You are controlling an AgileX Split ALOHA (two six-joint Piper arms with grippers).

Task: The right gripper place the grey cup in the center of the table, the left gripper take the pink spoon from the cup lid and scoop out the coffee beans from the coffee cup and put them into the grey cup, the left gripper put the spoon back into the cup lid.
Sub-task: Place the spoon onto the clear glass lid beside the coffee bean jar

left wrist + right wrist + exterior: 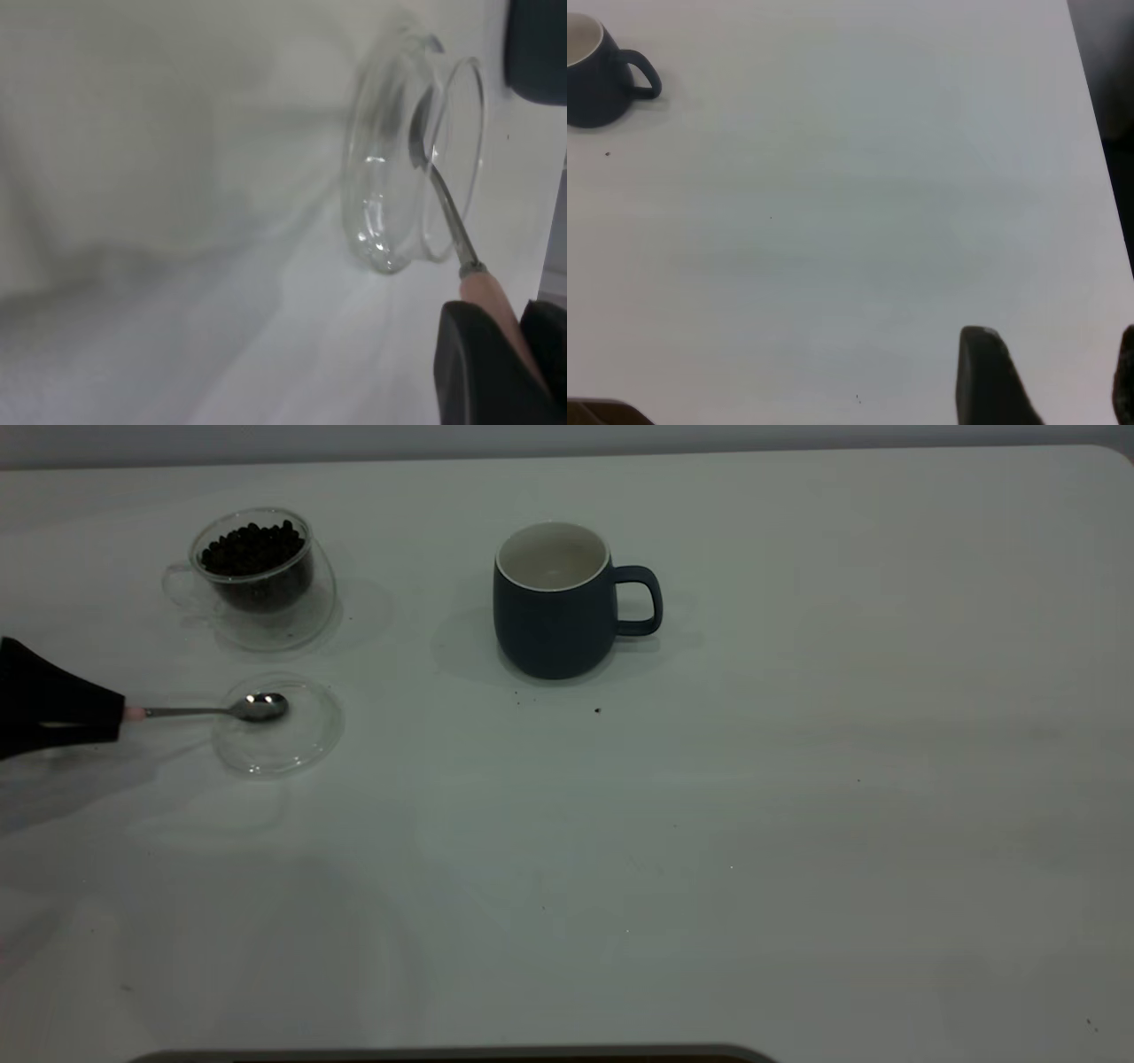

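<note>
Grey cup (pixel 556 607) stands upright near table centre, handle at its 3 o'clock, white inside looks empty, no beans visible; so step one reads as done. Pink spoon (pixel 217 710) lies with its bowl on the cup lid (pixel 306 746), stem running out toward 9 o'clock; left gripper (pixel 111 716) is clenched on the pink handle end, seen clearly in the left wrist view (pixel 500 341) with fingers (pixel 474 372) either side of the handle; spoon bowl looks back at the lid, so I judge the spoon's return is nearly done. Coffee cup (pixel 257 571) sits at 12 o'clock of the lid, full of coffee beans (pixel 251 547). Remaining: let go of spoon on the lid, draw back. Right gripper (pixel 1050 376) hovers over bare table (pixel 797 824) well apart from the grey cup, at its 4 o'clock; fingers spread, holding nothing.
</note>
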